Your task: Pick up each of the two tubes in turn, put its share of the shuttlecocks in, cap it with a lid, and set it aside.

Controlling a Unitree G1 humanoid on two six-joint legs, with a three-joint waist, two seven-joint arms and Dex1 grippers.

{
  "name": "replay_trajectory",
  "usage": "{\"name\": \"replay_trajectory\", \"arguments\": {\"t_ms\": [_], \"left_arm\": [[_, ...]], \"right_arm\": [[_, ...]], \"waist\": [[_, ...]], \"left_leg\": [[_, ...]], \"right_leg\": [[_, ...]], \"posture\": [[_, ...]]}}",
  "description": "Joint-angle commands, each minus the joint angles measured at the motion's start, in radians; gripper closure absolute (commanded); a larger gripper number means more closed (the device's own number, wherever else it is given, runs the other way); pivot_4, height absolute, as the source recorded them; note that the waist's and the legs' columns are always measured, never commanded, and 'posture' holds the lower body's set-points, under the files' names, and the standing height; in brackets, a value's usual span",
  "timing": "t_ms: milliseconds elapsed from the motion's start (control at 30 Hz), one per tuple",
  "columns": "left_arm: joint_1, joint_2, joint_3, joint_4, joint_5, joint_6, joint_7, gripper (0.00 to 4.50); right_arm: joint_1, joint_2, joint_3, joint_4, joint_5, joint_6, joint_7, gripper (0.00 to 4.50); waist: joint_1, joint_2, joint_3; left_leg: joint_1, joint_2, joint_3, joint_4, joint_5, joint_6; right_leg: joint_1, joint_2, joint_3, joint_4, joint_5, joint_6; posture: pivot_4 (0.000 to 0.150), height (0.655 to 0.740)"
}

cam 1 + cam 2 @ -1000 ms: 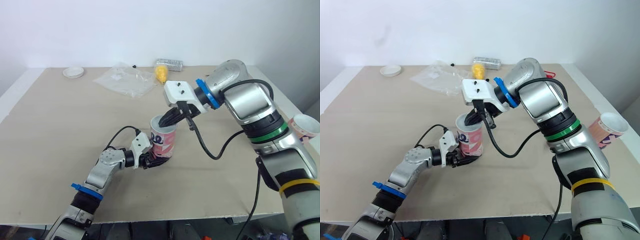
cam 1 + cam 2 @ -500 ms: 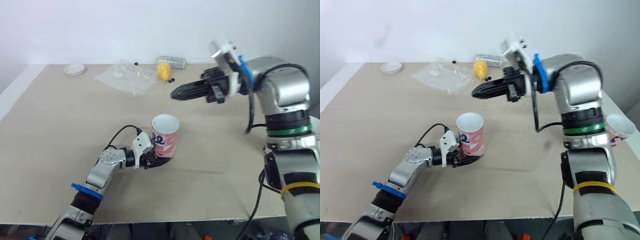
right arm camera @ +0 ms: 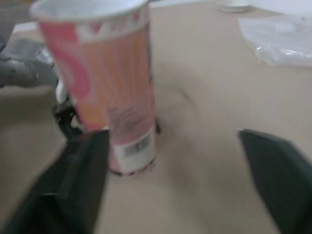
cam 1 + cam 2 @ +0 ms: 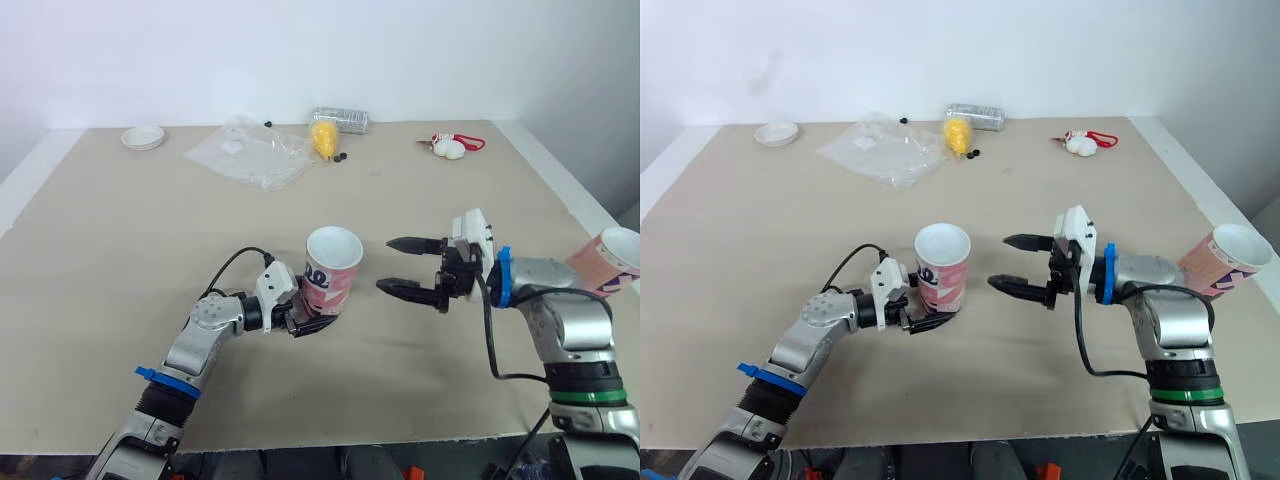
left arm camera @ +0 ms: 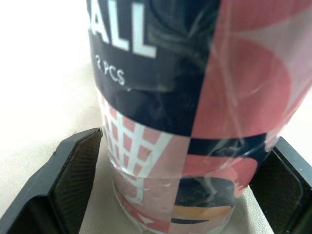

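Right gripper (image 4: pixel 385 264) withdrawn from tube (image 4: pixel 331 275), jaws apart

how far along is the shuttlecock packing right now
Nothing looks finished: no tube is capped. At hand: the left gripper is open around the upright open pink tube; the right gripper is open and empty beside it. Left: a shuttlecock and lid lie at the far side; the second tube waits uncapped.
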Motion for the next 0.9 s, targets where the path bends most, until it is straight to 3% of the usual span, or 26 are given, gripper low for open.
{"name": "replay_trajectory", "arguments": {"t_ms": [33, 333, 900], "left_arm": [[-0.003, 0.024, 0.013, 0.017, -0.001, -0.016, -0.025, 0.00], [0.009, 0.075, 0.043, -0.002, -0.029, -0.051, -0.091, 0.00], [0.146, 0.233, 0.113, -0.248, -0.134, 0.014, -0.156, 0.00]], "right_arm": [[0.037, 0.002, 0.018, -0.002, -0.009, -0.081, 0.009, 0.04], [0.038, 0.054, 0.128, 0.104, -0.058, -0.241, 0.041, 0.04], [-0.037, 0.147, 0.244, 0.270, -0.129, -0.382, 0.069, 0.04]], "waist": [[0.000, -0.001, 0.001], [-0.001, -0.002, 0.003], [0.009, -0.005, 0.007]], "left_leg": [[0.000, 0.000, 0.000, 0.000, 0.000, 0.000], [-0.001, 0.000, 0.000, 0.000, 0.000, 0.000], [-0.003, 0.001, 0.000, 0.000, -0.001, -0.001]], "right_leg": [[0.000, 0.000, 0.000, 0.000, -0.001, -0.001], [0.001, 0.000, 0.000, -0.003, -0.001, -0.003], [0.001, -0.001, -0.001, -0.007, 0.000, 0.000]], "posture": [[0.150, 0.7400], [0.150, 0.7400], [0.150, 0.7400]]}}
